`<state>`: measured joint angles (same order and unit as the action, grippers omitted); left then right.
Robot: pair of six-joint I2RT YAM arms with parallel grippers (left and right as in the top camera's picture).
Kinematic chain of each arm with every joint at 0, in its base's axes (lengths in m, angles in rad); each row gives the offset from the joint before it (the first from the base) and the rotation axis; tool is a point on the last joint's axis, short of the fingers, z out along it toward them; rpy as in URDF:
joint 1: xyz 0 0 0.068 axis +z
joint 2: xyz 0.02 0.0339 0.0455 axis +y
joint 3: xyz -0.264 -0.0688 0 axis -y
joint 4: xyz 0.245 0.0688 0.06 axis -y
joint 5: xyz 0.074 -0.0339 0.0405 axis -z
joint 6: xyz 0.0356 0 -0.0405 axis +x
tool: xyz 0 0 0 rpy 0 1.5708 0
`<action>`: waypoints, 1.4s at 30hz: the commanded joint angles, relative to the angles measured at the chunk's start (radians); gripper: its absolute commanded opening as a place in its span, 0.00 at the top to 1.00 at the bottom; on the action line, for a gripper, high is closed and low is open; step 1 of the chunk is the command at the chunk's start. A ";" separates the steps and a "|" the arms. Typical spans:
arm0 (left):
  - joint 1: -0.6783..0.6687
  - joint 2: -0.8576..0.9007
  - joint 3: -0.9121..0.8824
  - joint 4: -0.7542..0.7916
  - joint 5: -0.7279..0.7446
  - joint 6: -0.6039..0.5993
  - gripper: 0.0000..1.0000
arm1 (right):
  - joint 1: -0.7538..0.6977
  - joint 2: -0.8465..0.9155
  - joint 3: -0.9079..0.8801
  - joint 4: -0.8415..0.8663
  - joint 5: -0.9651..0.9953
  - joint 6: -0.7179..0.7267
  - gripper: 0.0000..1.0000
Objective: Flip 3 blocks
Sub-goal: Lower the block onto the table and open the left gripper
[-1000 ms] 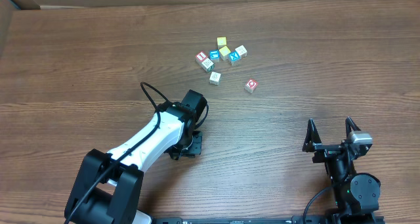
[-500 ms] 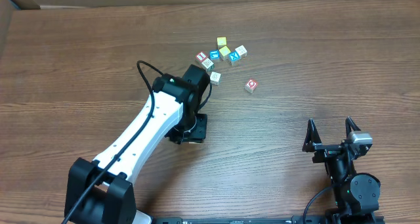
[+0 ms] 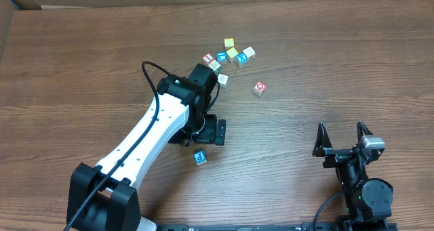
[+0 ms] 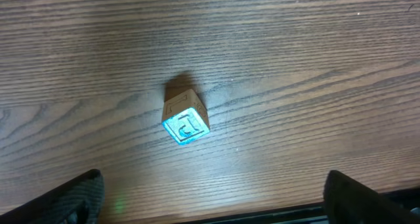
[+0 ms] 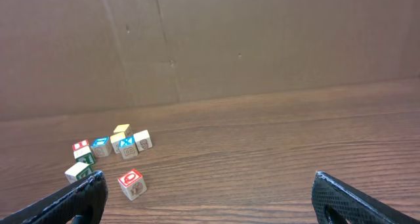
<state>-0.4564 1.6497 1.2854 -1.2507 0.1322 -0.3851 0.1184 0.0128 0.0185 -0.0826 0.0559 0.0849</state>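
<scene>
Our left end effector (image 4: 211,188) hangs over the bench (image 4: 315,46) with its fingers (image 4: 72,198) spread wide, gripping nothing. The J block (image 4: 186,119) lies free on the wood between them (blue face up, touching neither). The O block (image 3: 259,88) sits alone, near the cluster (image 3: 229,57) of other blocks further back and well apart from the J block. Our right end effector (image 3: 340,133) rests at the near edge, fingers apart, empty.
</scene>
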 commanded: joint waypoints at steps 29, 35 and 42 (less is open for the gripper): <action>0.055 -0.009 -0.375 0.268 0.015 -0.143 0.85 | -0.003 -0.010 -0.011 0.005 0.002 -0.003 0.00; 0.055 -0.009 -0.392 0.322 0.029 -0.147 0.85 | -0.003 -0.010 -0.011 0.005 0.002 -0.003 0.00; 0.055 -0.009 -0.392 0.381 0.106 -0.146 0.92 | -0.003 -0.010 -0.011 0.005 0.002 -0.003 0.00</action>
<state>-0.4038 1.6497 0.9016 -0.8852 0.1806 -0.5232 0.1184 0.0128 0.0185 -0.0826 0.0563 0.0845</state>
